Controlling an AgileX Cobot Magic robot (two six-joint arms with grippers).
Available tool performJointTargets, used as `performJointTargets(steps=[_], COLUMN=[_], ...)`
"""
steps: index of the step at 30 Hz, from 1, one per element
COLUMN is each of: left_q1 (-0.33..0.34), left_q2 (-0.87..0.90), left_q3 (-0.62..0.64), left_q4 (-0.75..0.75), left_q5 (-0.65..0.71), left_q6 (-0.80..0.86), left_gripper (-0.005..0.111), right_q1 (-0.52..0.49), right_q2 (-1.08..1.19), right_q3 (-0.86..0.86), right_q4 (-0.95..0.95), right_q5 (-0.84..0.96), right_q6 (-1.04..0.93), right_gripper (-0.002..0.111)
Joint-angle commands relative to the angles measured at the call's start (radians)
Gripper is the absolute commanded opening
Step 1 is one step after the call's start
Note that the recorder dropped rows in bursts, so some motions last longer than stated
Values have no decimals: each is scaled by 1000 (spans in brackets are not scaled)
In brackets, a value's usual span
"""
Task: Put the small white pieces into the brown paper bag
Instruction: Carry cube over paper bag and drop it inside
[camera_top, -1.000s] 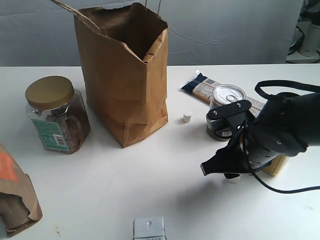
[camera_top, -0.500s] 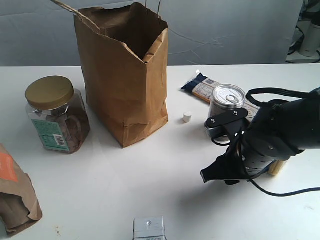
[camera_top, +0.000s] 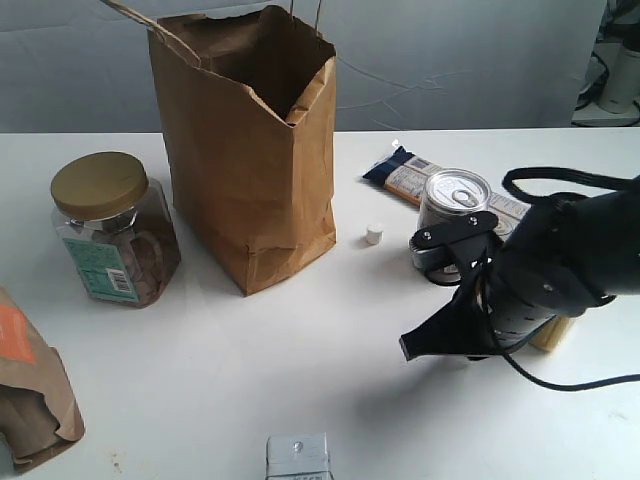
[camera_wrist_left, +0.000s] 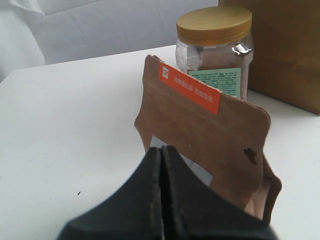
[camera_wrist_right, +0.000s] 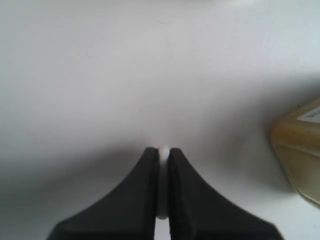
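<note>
My right gripper (camera_wrist_right: 163, 152) is shut on one small white piece (camera_wrist_right: 163, 149), pinched between the fingertips just above the white table. In the exterior view that gripper (camera_top: 470, 345) hangs low at the right, in front of the can, and its body hides the held piece. A second small white piece (camera_top: 373, 235) lies on the table between the tall brown paper bag (camera_top: 250, 150) and the can. The bag stands upright with its mouth open. My left gripper (camera_wrist_left: 162, 150) is shut with nothing in it, close to the small orange-labelled bag.
A gold-lidded jar (camera_top: 112, 230) stands left of the tall bag. A small brown bag with an orange label (camera_top: 30, 380) sits at the front left. A can (camera_top: 452, 215), a snack wrapper (camera_top: 400, 175) and a yellow bottle (camera_top: 550, 330) crowd the right.
The right gripper has closed on the white piece that lay under it a second ago, and the arm has shifted slightly. The left gripper has not visibly moved.
</note>
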Motion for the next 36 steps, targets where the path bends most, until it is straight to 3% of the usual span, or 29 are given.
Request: performJointTargets(steps=[1, 5, 9, 16, 26, 36], left_q1=[-4, -4, -4, -4, -4, -4], left_q2=[-3, -3, -3, -3, -3, -3], left_q3=[3, 3, 3, 3, 3, 3], left_q4=[-9, -9, -9, -9, -9, -9], left_q5=[-6, -6, -6, -6, -6, -6], left_q6=[-2, -2, -2, -2, -2, -2], left_gripper=[0, 0, 0, 0, 0, 0], right_q1=[3, 51, 143, 216, 210, 113], right_q2=[-121, -267, -425, -564, -297, 15], right_q3=[1, 1, 1, -39, -404, -726], right_q4=[210, 340, 352, 352, 324, 394], right_q5=[5, 6, -48, -354, -405, -290], right_q6=[-213, -346, -362, -358, -362, -355], right_gripper=[0, 0, 0, 0, 0, 0])
